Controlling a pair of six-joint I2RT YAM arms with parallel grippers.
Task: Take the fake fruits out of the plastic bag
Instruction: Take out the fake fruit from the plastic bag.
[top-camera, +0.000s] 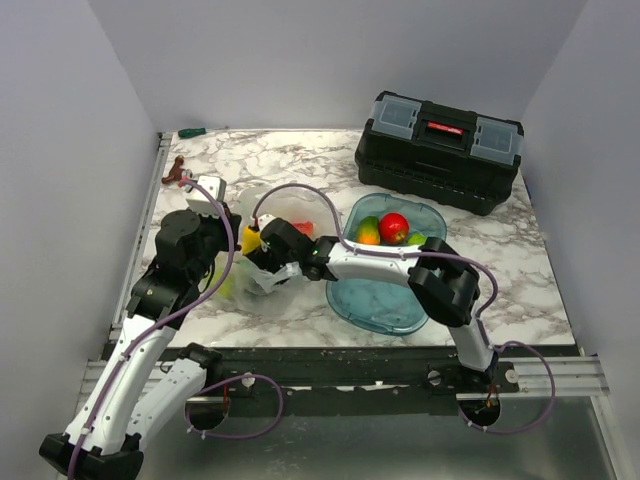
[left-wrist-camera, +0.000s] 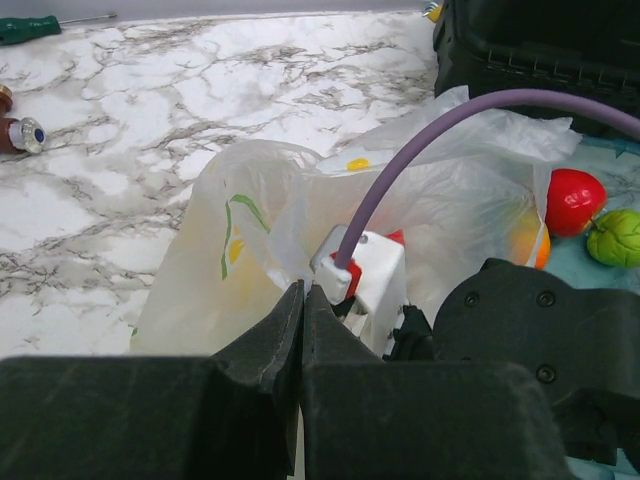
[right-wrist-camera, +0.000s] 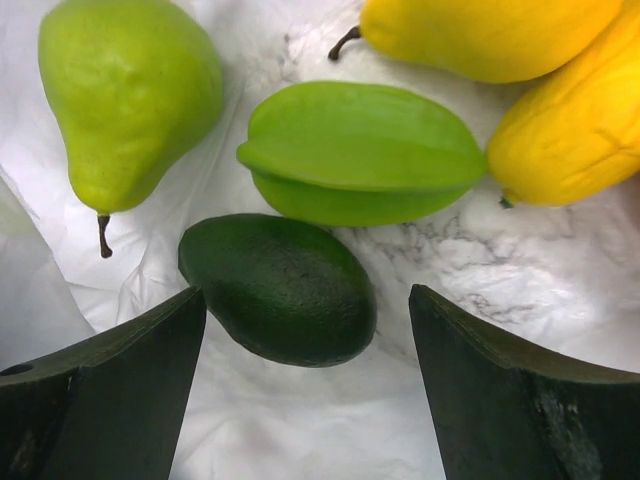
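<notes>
The plastic bag (top-camera: 262, 282) lies left of centre on the marble table, its lemon print showing in the left wrist view (left-wrist-camera: 240, 230). My left gripper (top-camera: 226, 268) is shut on the bag's edge (left-wrist-camera: 303, 292). My right gripper (top-camera: 258, 244) reaches inside the bag, open (right-wrist-camera: 307, 300). A dark avocado (right-wrist-camera: 280, 290) lies between its fingers, untouched. Beyond it lie a green pear (right-wrist-camera: 130, 95), a ridged green fruit (right-wrist-camera: 360, 150), a lemon (right-wrist-camera: 480, 35) and another yellow fruit (right-wrist-camera: 575, 120). A red apple (top-camera: 394, 227), a peach (top-camera: 368, 231) and a lime (top-camera: 417, 239) sit in the blue tray (top-camera: 380, 300).
A black toolbox (top-camera: 438, 150) stands at the back right. A green screwdriver (top-camera: 192, 132) and a small brown tool (top-camera: 176, 172) lie at the back left. Grey walls close three sides. My right arm's purple cable (left-wrist-camera: 420, 150) arcs over the bag.
</notes>
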